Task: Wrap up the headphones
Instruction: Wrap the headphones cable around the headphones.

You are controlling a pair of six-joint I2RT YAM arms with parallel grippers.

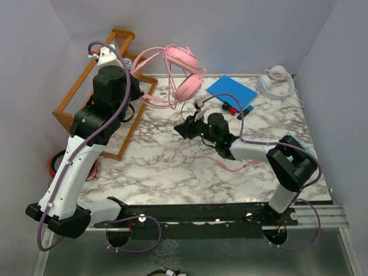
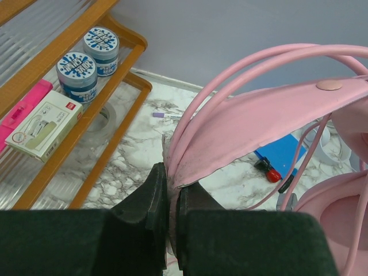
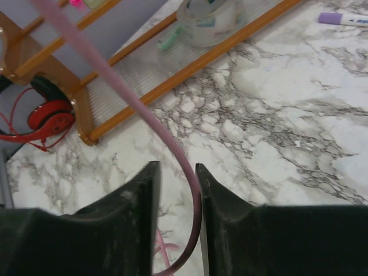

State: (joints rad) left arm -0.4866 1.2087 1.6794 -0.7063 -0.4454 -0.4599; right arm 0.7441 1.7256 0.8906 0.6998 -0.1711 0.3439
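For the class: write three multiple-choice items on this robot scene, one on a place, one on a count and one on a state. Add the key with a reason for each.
1. Where do the white headphones lie?
A. at the far right corner of the table
B. beside the left arm's base
C. in the middle of the near edge

2. How many blue-and-white tubs show on the rack in the left wrist view?
A. one
B. two
C. four

3. How do the jaws of the left gripper stand?
A. wide open above the marble
B. shut on nothing
C. shut on the headband of the pink headphones

Key:
1 A: the top view shows them by the far right edge.
2 B: two tubs stand side by side on the shelf.
3 C: the jaws pinch the pink headband's middle.
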